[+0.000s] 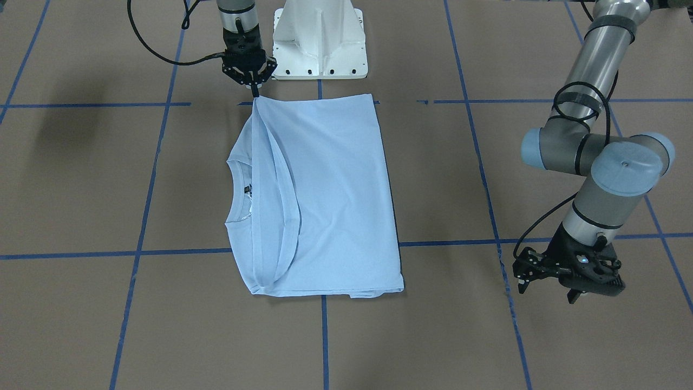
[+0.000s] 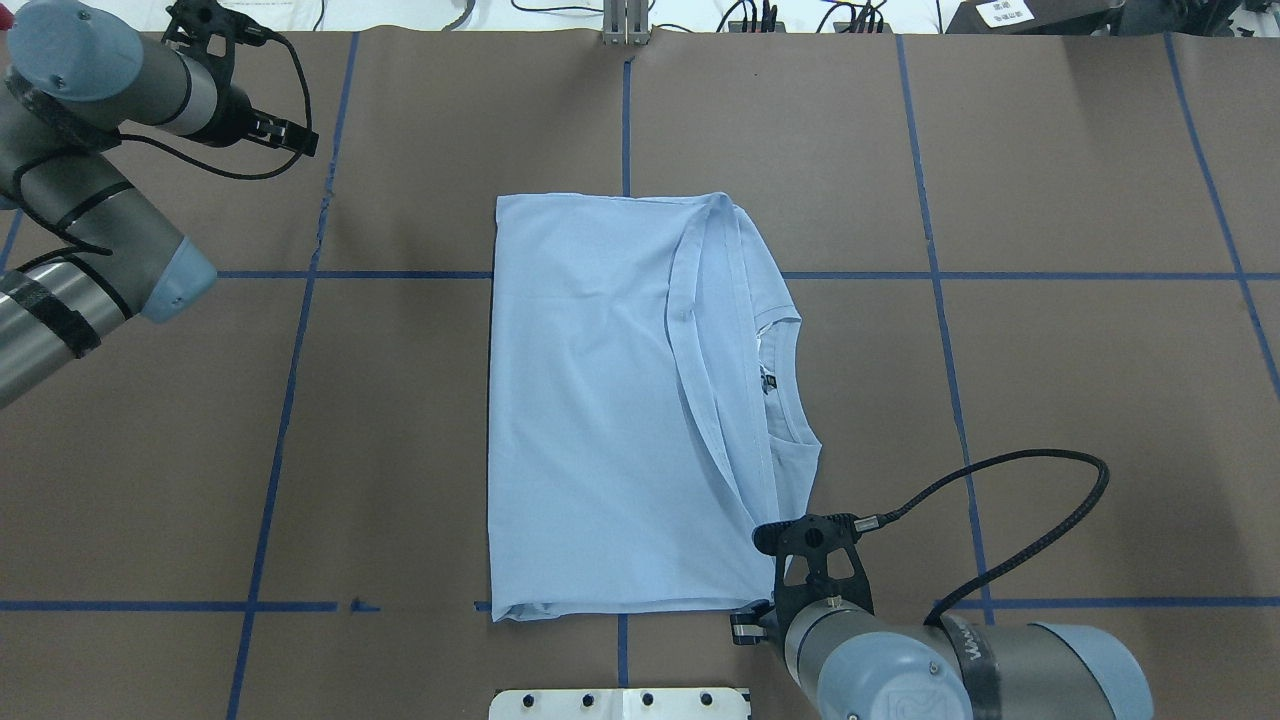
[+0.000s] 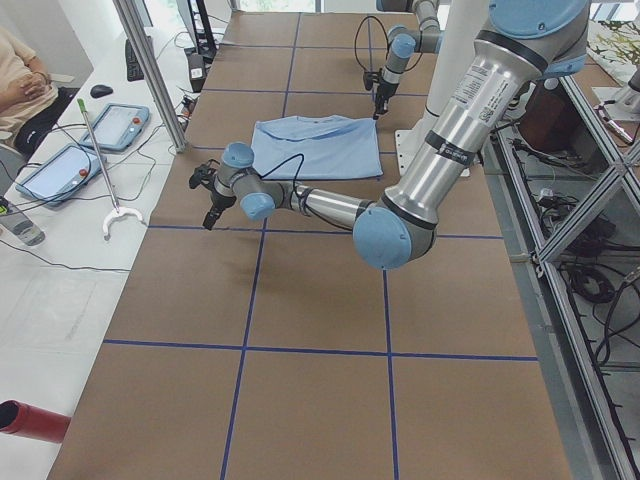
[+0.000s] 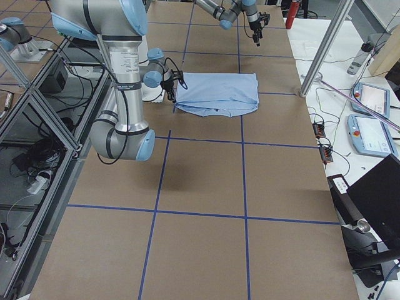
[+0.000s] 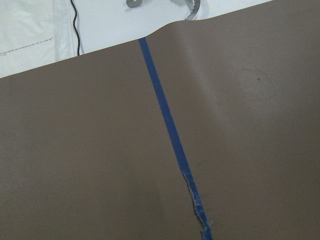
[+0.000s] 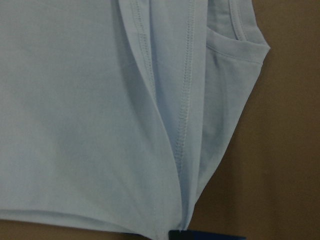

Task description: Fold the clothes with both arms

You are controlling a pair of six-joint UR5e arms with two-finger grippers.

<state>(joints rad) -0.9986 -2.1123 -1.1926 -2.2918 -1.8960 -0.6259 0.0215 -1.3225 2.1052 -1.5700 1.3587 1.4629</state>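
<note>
The pale blue T-shirt (image 1: 335, 189) lies folded into a tall rectangle mid-table (image 2: 590, 400), collar and black neck label (image 1: 248, 189) showing; the chest print is hidden. My right gripper (image 1: 254, 95) is shut on the shirt's corner nearest the robot base, at table height (image 2: 757, 612). The right wrist view shows hems and folds running into that pinched corner (image 6: 180, 220). My left gripper (image 1: 547, 291) is open and empty, above bare table well off to the shirt's side (image 2: 275, 88). The left wrist view shows brown table, a blue tape line (image 5: 170, 135) and a white surface past the cover's edge.
The white pedestal base (image 1: 319, 43) stands just behind the pinched corner. Blue tape lines (image 2: 300, 330) grid the brown table cover. Beyond the far table edge are a metal post (image 3: 150, 70), tablets (image 3: 60, 165) and a seated person (image 3: 25, 75).
</note>
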